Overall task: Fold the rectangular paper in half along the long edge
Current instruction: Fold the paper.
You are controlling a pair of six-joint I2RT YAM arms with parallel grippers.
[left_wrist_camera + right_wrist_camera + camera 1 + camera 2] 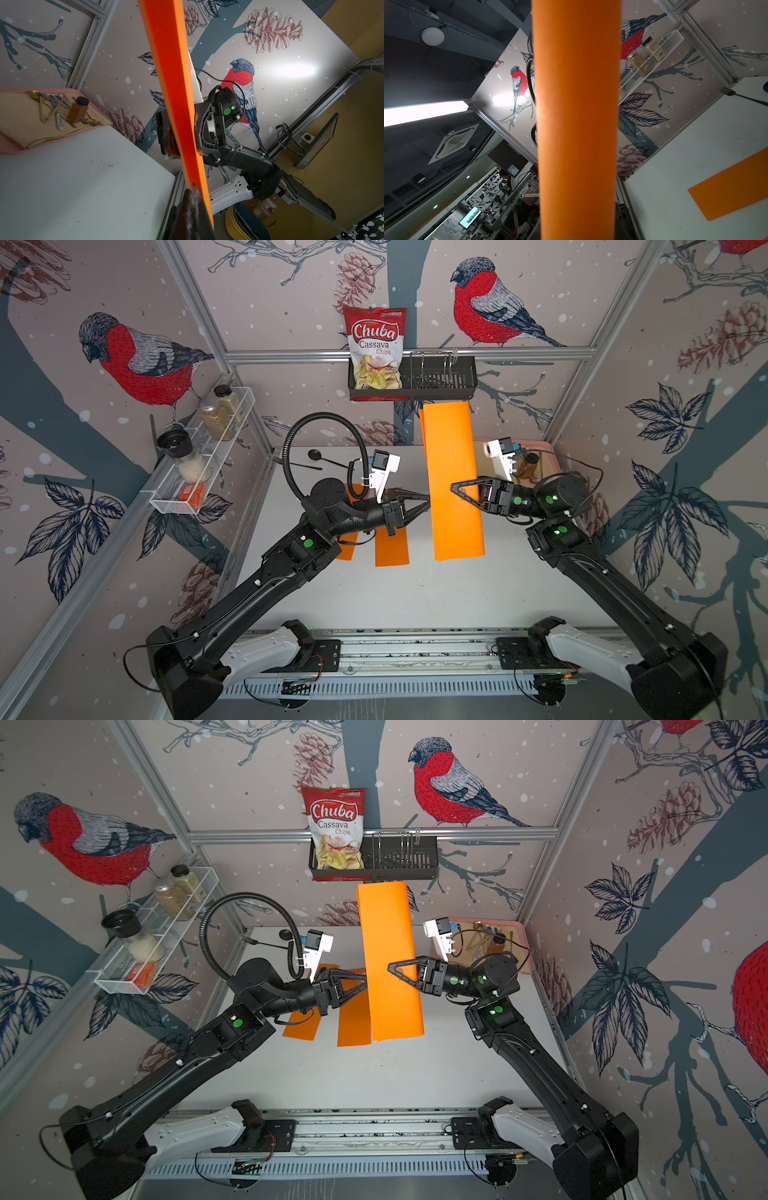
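Observation:
The orange rectangular paper (pixel 453 481) (pixel 390 961) hangs in the air above the white table (pixel 415 597), bent over on itself into a long loop. My left gripper (pixel 428 499) (pixel 365 979) is shut on the paper's two long edges on the left side; the left wrist view shows its fingertips (pixel 194 187) pinched on the orange edge (pixel 174 83). My right gripper (pixel 455 489) (pixel 390 969) straddles the rounded bend from the right, one finger (pixel 164 133) on each face, not yet closed on the loop. In the right wrist view the rounded bend (pixel 577 124) hides that gripper's own fingers.
Two orange paper strips (pixel 390 547) (pixel 347 531) lie on the table under the left arm. A pink tray (pixel 544 445) with utensils and a jar sits at the back right. A black spoon (pixel 316 455) lies at the back left. A wire spice rack (pixel 199 456) and a black basket (pixel 440 381) hang on the walls.

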